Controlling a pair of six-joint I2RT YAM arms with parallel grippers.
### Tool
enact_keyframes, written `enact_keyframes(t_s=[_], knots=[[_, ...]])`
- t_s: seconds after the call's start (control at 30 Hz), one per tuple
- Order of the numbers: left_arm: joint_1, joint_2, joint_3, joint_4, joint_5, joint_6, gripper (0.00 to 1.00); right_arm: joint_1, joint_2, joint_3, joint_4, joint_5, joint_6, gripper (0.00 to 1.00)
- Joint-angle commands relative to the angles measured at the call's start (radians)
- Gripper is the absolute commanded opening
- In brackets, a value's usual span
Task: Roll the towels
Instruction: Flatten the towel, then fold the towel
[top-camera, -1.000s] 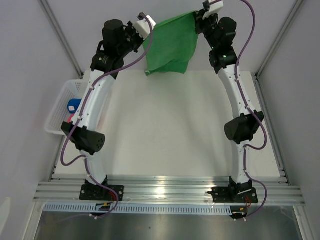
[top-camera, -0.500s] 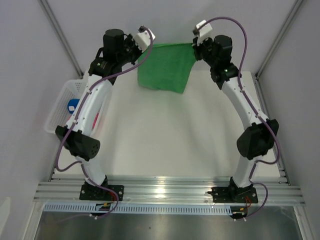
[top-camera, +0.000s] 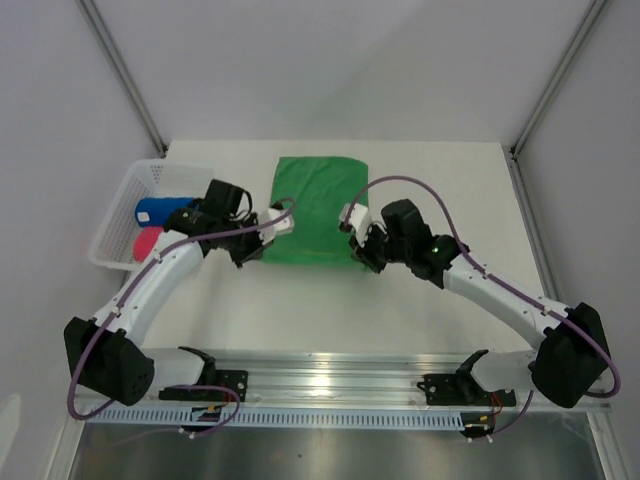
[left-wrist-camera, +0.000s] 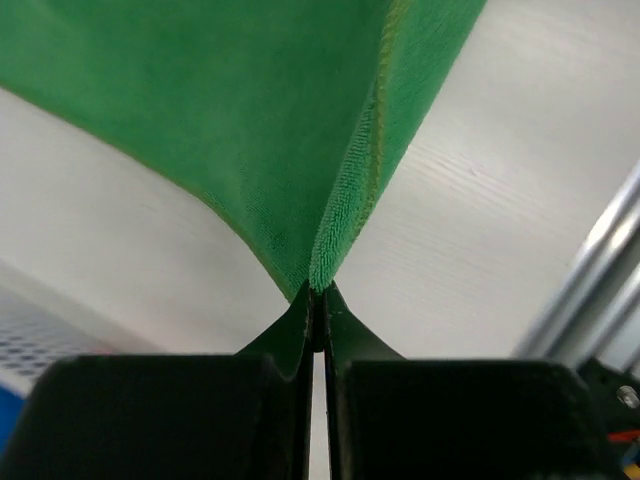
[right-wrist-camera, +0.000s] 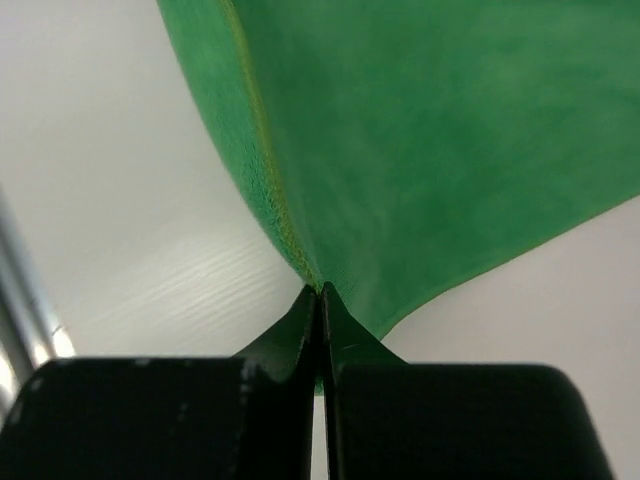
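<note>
A white worktop (top-camera: 430, 190) framed by pale walls: the green towel (top-camera: 315, 205) is held up by its near edge over the far middle. The left jaws are pinched tight on the towel's near left corner, the right jaws likewise on its near right corner. The blue towel (top-camera: 160, 211) and pink towel (top-camera: 150, 241) sit in a white basket (top-camera: 112, 225) at the left edge.

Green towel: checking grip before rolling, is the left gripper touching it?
Touching. Left wrist view shows a corner of the green towel pinched between the shut jaws of the left gripper.
</note>
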Motion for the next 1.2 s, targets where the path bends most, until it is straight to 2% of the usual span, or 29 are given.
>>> enact_keyframes(t_s=[0.0, 0.2, 0.3, 0.5, 0.6, 0.7, 0.8, 0.87, 1.0, 1.17], knots=[[0.002, -0.099, -0.164, -0.11, 0.067, 0.045, 0.01, 0.062, -0.052, -0.048, -0.157, -0.039, 0.073, 0.0], [-0.021, -0.21, -0.391, -0.17, 0.116, 0.04, 0.01, 0.185, -0.083, -0.098, -0.261, -0.122, 0.191, 0.0], [-0.035, -0.224, -0.396, -0.239, 0.143, 0.037, 0.01, 0.196, -0.083, -0.083, -0.336, -0.134, 0.234, 0.0], [-0.062, -0.248, -0.35, -0.388, 0.195, 0.054, 0.01, 0.194, -0.075, 0.056, -0.551, -0.248, 0.164, 0.0], [-0.062, -0.247, -0.382, -0.373, 0.217, 0.056, 0.01, 0.194, -0.045, 0.107, -0.584, -0.242, 0.193, 0.0], [-0.056, -0.219, -0.37, -0.272, 0.208, 0.004, 0.01, 0.179, -0.013, 0.094, -0.512, -0.219, 0.179, 0.0], [-0.041, -0.138, -0.291, -0.178, 0.165, -0.093, 0.01, 0.084, 0.077, 0.08, -0.415, -0.202, 0.179, 0.0], [-0.018, -0.051, -0.239, -0.1, 0.127, -0.151, 0.01, 0.035, 0.13, 0.09, -0.333, -0.106, 0.171, 0.0], [0.007, 0.106, -0.085, 0.002, 0.053, -0.225, 0.01, -0.033, 0.26, 0.188, -0.179, 0.013, 0.119, 0.0], [0.024, 0.288, 0.089, 0.083, -0.055, -0.273, 0.01, -0.117, 0.49, 0.355, -0.13, 0.149, 0.067, 0.0]])
